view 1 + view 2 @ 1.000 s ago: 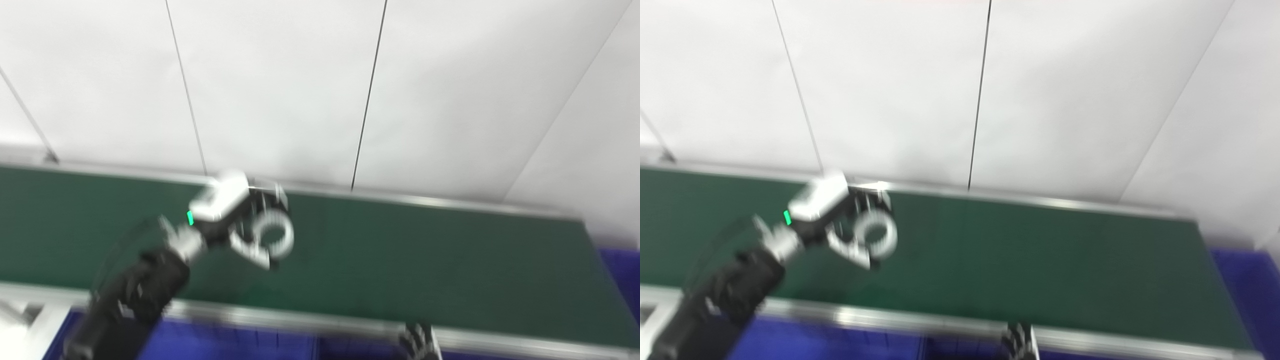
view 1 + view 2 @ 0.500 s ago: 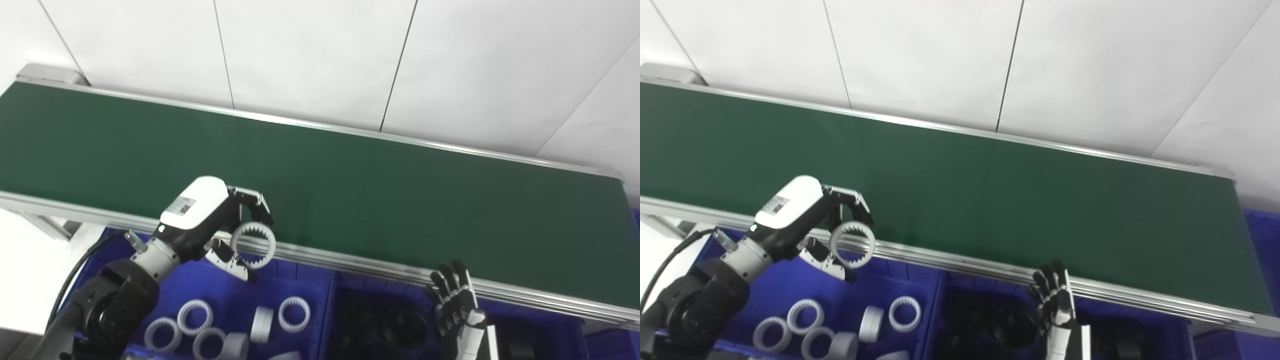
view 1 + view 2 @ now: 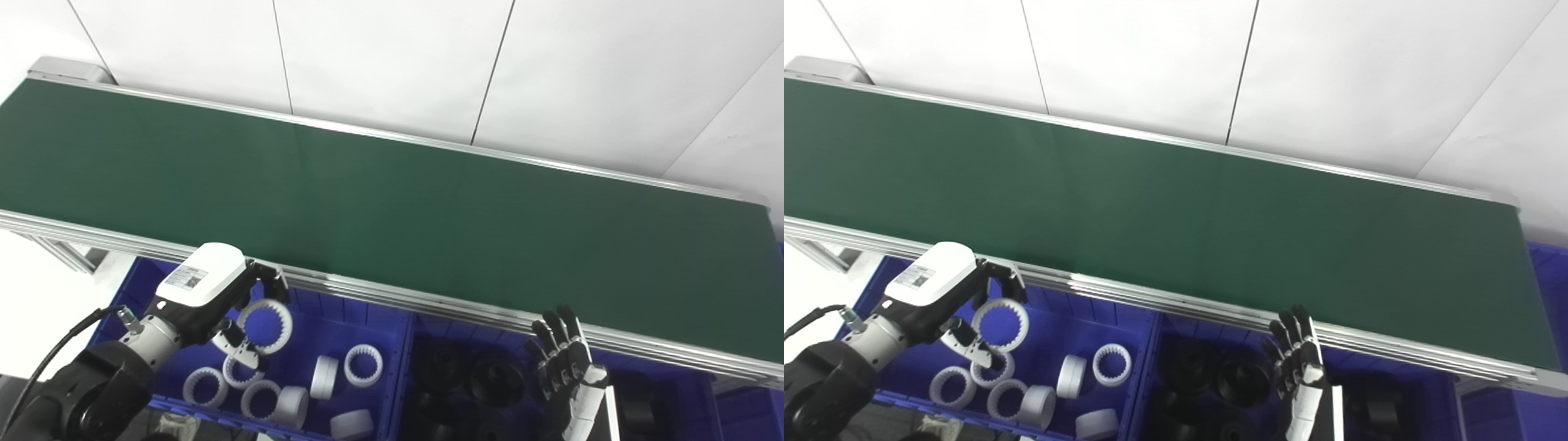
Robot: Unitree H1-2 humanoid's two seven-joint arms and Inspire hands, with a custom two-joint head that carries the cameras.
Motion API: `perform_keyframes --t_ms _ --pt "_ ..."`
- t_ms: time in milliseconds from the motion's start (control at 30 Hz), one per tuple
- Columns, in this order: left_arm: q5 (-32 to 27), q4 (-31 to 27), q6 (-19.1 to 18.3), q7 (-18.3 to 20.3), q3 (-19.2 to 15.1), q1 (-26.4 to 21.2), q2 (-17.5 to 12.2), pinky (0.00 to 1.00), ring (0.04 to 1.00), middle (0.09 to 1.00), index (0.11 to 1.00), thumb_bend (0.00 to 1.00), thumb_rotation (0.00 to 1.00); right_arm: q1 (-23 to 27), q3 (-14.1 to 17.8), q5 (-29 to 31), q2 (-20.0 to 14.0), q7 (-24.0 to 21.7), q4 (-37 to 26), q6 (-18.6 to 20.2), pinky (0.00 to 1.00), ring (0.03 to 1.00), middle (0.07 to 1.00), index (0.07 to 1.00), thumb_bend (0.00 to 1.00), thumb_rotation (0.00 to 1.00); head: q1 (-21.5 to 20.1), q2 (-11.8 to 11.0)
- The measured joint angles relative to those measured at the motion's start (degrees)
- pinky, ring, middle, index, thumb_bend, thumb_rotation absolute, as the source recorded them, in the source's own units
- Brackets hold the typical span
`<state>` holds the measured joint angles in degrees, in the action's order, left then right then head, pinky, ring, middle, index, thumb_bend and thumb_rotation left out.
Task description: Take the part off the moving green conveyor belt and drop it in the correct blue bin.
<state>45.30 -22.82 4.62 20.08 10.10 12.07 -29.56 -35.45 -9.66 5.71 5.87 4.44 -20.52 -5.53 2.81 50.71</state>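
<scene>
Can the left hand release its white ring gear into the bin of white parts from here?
Probably yes: the left hand holds the white ring gear directly above the open bin of white parts, with nothing between them.

conveyor belt (image 3: 392, 196): green, bare | blue bins (image 3: 343, 312): below near edge

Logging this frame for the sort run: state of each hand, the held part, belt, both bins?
left hand: shut on white ring gear, over the left bin
white ring gear: held in the air, not yet dropped
right hand: open, fingers spread, holds nothing
green conveyor belt: no parts on it
left blue bin: holds white ring gears
right blue bin: holds black parts
</scene>
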Motion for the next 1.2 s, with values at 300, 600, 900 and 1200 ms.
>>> perform_keyframes --t_ms 300,600,900,1200 --pt "6.11 -3.44 -6.42 17.39 2.63 -2.15 -1.62 0.93 0.973 0.980 0.939 1.00 0.45 0.16 0.15 0.10 -0.39 -0.04 -0.11 0.70 0.84 0.904 0.914 0.945 0.81 1.00 -0.35 0.26" --pt "7.35 -4.74 -7.33 21.96 2.64 -3.37 -1.67 0.98 1.000 1.000 0.989 1.00 0.56 0.40 0.14 0.05 -0.38 -0.05 -0.13 0.72 0.85 0.906 0.909 0.938 0.81 1.00 -0.61 0.00" --pt "-9.84 -8.34 -4.44 9.54 -4.65 1.10 3.99 0.78 0.909 0.975 0.943 0.91 0.60 0.44 -0.01 0.00 -0.27 -0.05 -0.13 0.71 0.84 0.902 0.908 0.941 0.80 1.00 -2.29 0.00" --pt "-30.02 -14.73 -6.03 1.72 -6.45 3.96 15.37 0.77 0.863 0.898 0.889 0.76 0.56 0.64 0.13 -1.79 0.19 0.21 -0.10 0.71 0.81 0.875 0.896 0.935 0.82 1.00 -5.44 0.00"
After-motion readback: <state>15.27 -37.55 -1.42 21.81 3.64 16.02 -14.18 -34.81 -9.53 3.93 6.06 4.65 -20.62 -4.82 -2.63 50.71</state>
